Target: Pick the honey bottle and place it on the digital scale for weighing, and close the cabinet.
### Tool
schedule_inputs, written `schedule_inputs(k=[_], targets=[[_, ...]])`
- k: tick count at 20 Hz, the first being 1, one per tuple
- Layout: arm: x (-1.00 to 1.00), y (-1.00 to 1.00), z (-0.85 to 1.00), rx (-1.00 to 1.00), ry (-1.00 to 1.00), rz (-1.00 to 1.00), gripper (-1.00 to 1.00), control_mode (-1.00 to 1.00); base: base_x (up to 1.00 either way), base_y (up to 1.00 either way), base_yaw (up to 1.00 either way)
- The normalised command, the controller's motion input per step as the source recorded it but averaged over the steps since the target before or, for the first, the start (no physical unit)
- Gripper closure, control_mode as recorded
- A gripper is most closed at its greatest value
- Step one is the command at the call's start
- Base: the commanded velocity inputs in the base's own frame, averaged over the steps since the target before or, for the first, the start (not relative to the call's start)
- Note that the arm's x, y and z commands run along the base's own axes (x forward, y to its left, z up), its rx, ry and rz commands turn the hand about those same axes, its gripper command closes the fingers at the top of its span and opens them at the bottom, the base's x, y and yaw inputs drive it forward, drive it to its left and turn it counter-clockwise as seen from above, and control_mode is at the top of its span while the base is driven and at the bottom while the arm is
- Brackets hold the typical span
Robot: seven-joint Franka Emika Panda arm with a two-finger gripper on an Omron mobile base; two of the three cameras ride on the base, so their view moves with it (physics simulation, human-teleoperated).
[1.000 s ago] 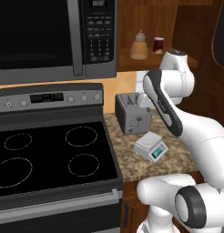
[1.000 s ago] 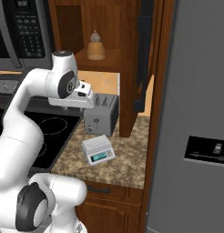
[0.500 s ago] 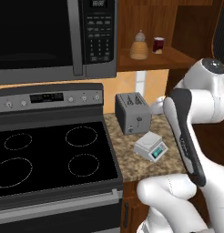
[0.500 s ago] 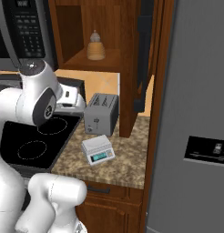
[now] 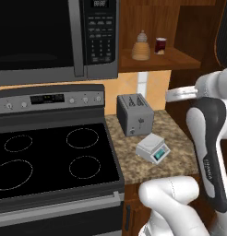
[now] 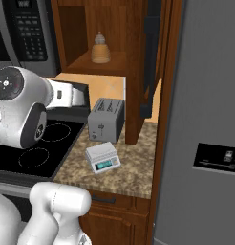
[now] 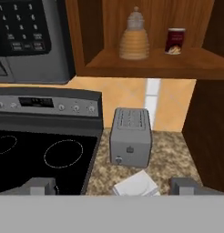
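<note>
The fingers (image 7: 112, 185) stood wide apart in the hand view, one tip (image 7: 39, 185) low at the left and the other at the right, holding nothing and touching nothing; between them lay the top of the digital scale (image 7: 136, 184), on the speckled counter (image 7: 169, 157) just in front of the grey toaster (image 7: 130, 136); the scale's teal display (image 6: 104, 165) faced forward, its figures too small to read; left of the toaster sat the black stove (image 5: 46, 156), its control panel showing a small display that could not be read; above it hung the microwave (image 5: 55, 37), whose keypad markings were too blurred to make out; to its right the cabinet (image 6: 114, 28) stood open, its dark-panelled door (image 6: 152, 52) swung out; on the inner shelf (image 7: 145, 63) the honey bottle (image 7: 134, 40) stood upright, near the small dark red jar (image 7: 175, 41) but apart from it; the jar's pale label was illegible; a grey refrigerator (image 6: 205, 119) rose at the right in the right base view.
</note>
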Motion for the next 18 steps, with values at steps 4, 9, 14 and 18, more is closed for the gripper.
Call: schedule_inputs(k=[4, 9, 14, 18], targets=[[-0.07, -0.11, 0.93, 0.13, -0.29, 0.00, -1.00, -1.00, 0.00, 0.00, 0.00], [0.00, 0.00, 0.77, 0.02, -0.18, -0.02, -1.00, -1.00, 0.00, 0.00, 0.00], [0.12, 0.00, 0.40, -0.01, -0.08, -0.01, -1.00, -1.00, 0.00, 0.00, 0.00], [0.43, 0.00, 0.08, 0.00, -0.08, 0.00, -1.00, -1.00, 0.00, 0.00, 0.00]])
